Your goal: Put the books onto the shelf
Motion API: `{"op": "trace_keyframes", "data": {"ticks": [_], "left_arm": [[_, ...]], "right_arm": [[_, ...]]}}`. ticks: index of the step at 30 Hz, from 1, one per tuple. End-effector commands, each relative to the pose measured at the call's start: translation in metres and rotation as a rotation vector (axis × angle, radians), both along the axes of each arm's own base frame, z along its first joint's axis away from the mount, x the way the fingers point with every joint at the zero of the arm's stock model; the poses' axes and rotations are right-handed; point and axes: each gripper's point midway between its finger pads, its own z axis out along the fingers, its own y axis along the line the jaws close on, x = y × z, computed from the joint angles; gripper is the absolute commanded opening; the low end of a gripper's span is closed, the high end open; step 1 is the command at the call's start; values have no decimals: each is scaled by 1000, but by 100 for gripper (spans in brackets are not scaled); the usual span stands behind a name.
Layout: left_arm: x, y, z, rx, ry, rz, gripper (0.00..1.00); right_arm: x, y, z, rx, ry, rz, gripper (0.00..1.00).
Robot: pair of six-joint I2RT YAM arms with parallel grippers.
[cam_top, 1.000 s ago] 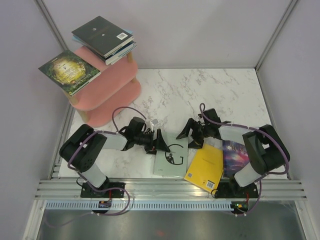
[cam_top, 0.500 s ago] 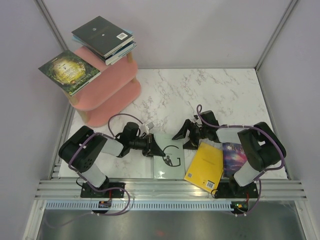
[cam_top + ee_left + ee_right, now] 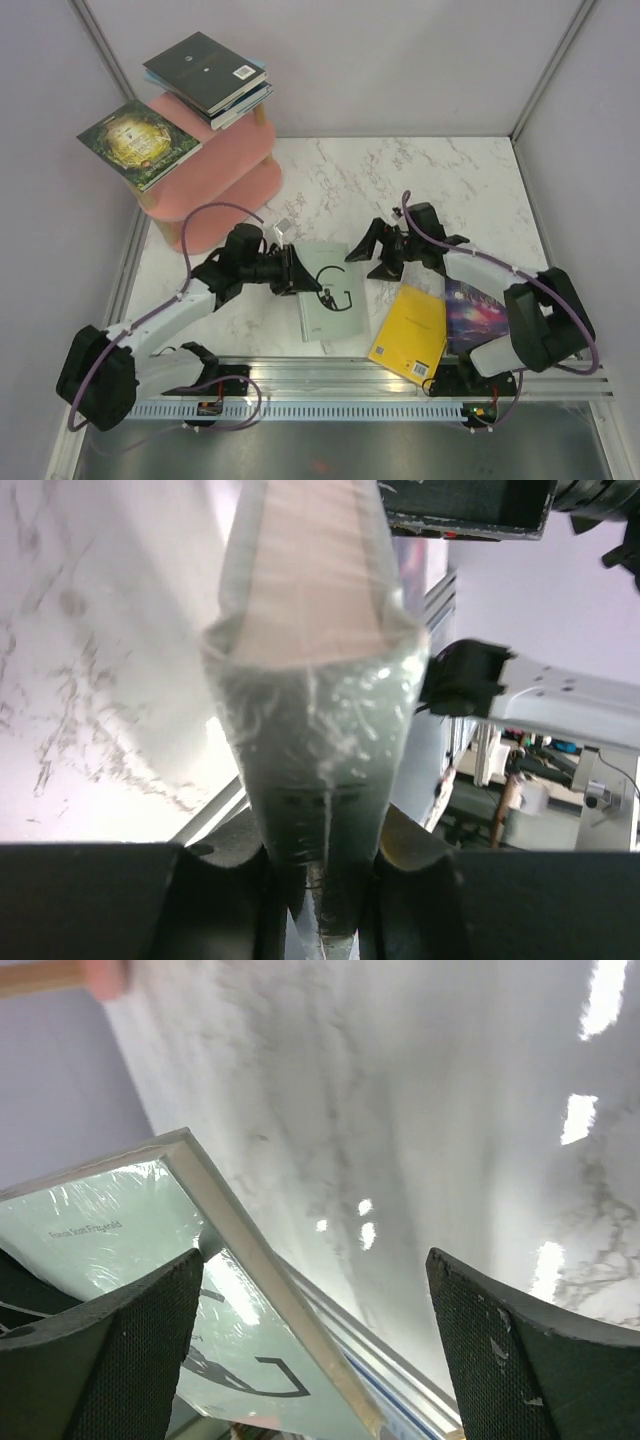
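Observation:
My left gripper (image 3: 296,274) is shut on the left edge of the grey-green "G" book (image 3: 336,296), which is held tilted above the table's front. In the left wrist view the book (image 3: 318,730) is pinched upright between both fingers of that gripper (image 3: 320,880). My right gripper (image 3: 384,254) stands open just beside the book's far right corner. The right wrist view shows the book's edge (image 3: 265,1270) crossing between the wide-apart fingers of the right gripper (image 3: 315,1260) without touching them. A yellow book (image 3: 410,335) and a purple galaxy book (image 3: 474,312) lie flat at the front right.
The pink three-tier shelf (image 3: 222,172) stands at the back left. A stack with a black book (image 3: 206,72) sits on its top board, and a dark fantasy book (image 3: 138,142) overhangs a lower one. Grey walls close in the marble table (image 3: 400,180).
The left gripper closed on the G book's left edge, and the arm stretched out, lifting the book off the table and turning it slightly. The right gripper opened a little wider.

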Motion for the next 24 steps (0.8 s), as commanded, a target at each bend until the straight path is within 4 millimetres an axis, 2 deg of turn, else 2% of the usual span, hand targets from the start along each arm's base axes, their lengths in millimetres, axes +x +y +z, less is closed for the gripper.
{"op": "trace_keyframes", "data": {"ticks": [1,2,3,4,5,6,7,8,9,10,11,12,13,14,15,16,17,20,24], "left_arm": [[14,-8,118,-144,-294,-23,2],[15,-1,136,-112,-307,-1,2],[16,0,164,-147,-367,6,2],[18,1,188,-177,-419,16,2],[22,7,237,-230,-520,43,2],[22,13,262,-257,-577,63,2],[27,27,246,-143,-528,114,2],[22,51,247,-37,-508,139,2],[22,59,263,-31,-537,160,2],[22,68,265,10,-504,178,2],[22,85,309,9,-629,234,2],[23,93,326,21,-667,258,2],[29,99,323,69,-615,270,2],[24,112,368,70,-745,317,2],[24,117,379,89,-761,331,2],[42,120,370,151,-702,346,2],[26,128,411,122,-820,388,2],[29,140,438,113,-882,487,2],[28,159,448,122,-936,623,2]], "right_arm": [[43,4,89,88,-231,-65,96],[49,3,104,110,-253,-87,97],[57,0,117,123,-275,-112,98],[66,-1,140,148,-321,-125,98],[70,-2,149,162,-327,-143,98],[76,-7,156,169,-338,-161,98],[79,-7,165,179,-350,-169,98],[81,-8,168,184,-355,-176,98],[82,-8,170,187,-357,-177,98],[82,-8,168,188,-353,-170,98],[81,-8,166,186,-347,-169,98],[80,-7,163,187,-338,-164,98],[76,-7,156,186,-320,-156,98],[74,-7,153,183,-316,-153,98],[73,-8,151,181,-312,-152,98],[69,-9,145,176,-298,-151,98],[67,-8,143,179,-295,-142,98],[62,-8,139,181,-282,-129,98],[58,-7,139,189,-278,-114,98]]}}
